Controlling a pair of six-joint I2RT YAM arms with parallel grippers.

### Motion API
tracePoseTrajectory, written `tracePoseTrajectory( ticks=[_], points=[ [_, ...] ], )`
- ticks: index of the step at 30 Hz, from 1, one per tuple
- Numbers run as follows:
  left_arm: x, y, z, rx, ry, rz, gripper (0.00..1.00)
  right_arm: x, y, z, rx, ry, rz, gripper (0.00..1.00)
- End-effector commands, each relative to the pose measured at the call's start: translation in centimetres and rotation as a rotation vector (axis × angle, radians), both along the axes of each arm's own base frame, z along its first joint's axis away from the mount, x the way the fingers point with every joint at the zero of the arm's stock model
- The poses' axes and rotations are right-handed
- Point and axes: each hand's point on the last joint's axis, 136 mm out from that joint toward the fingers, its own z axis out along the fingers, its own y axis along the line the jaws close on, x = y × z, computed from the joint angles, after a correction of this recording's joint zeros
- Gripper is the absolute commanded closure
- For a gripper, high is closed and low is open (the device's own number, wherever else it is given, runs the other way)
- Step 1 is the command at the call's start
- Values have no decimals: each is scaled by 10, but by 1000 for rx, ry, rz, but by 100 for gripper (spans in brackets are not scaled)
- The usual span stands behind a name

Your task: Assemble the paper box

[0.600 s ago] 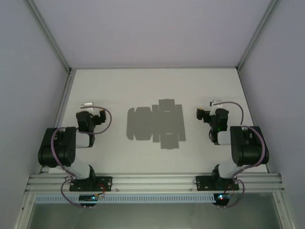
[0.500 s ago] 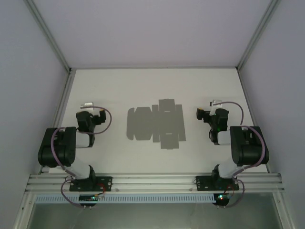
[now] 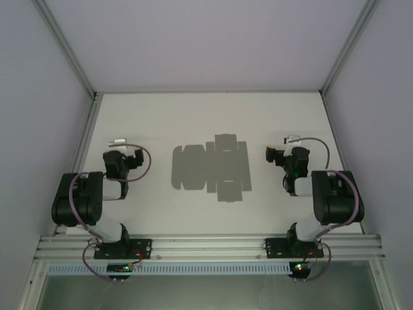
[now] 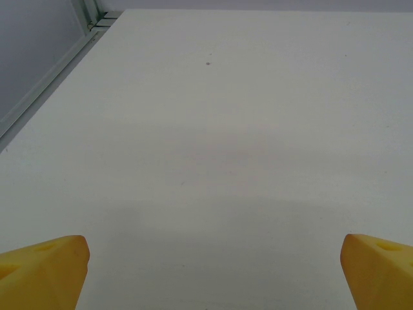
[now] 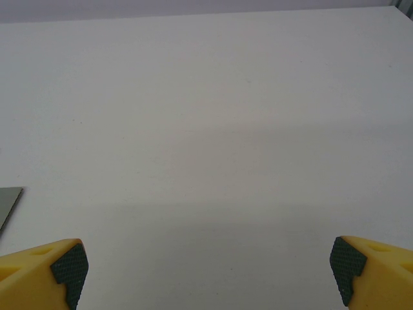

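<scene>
The paper box [image 3: 211, 167] is a flat grey die-cut sheet with flaps and tabs, lying on the white table between the two arms. My left gripper [image 3: 120, 143] rests to the left of the sheet, well apart from it. My right gripper [image 3: 292, 141] rests to its right, also apart. In the left wrist view the left gripper [image 4: 213, 258] is open, yellow fingertips [image 4: 45, 268] far apart over bare table. In the right wrist view the right gripper [image 5: 206, 258] is open too, and a corner of the grey sheet [image 5: 8, 201] shows at the left edge.
The white table [image 3: 206, 116] is enclosed by pale walls with metal frame posts [image 3: 64, 48] at the back corners. An aluminium rail [image 3: 206, 247] runs along the near edge under the arm bases. Free table lies behind and in front of the sheet.
</scene>
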Motion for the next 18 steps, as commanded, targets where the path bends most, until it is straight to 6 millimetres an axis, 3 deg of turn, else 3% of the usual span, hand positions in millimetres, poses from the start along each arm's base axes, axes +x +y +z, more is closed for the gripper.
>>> tracePoseTrajectory(
  ticks=[1,10,14,18],
  points=[
    [10,-3,20,1,-64,-16,1,3,1,3,15,-2,5,1],
    [12,-2,27,-3,-64,-12,1,-5,-4,11,23,-73,-16,1],
    [12,0,55,0,-33,2,1,-6,-11,24,10,-68,-59,1],
    [7,-10,84,-162,-21,8,1,-3,-16,44,-44,11,-121,1]
  ],
)
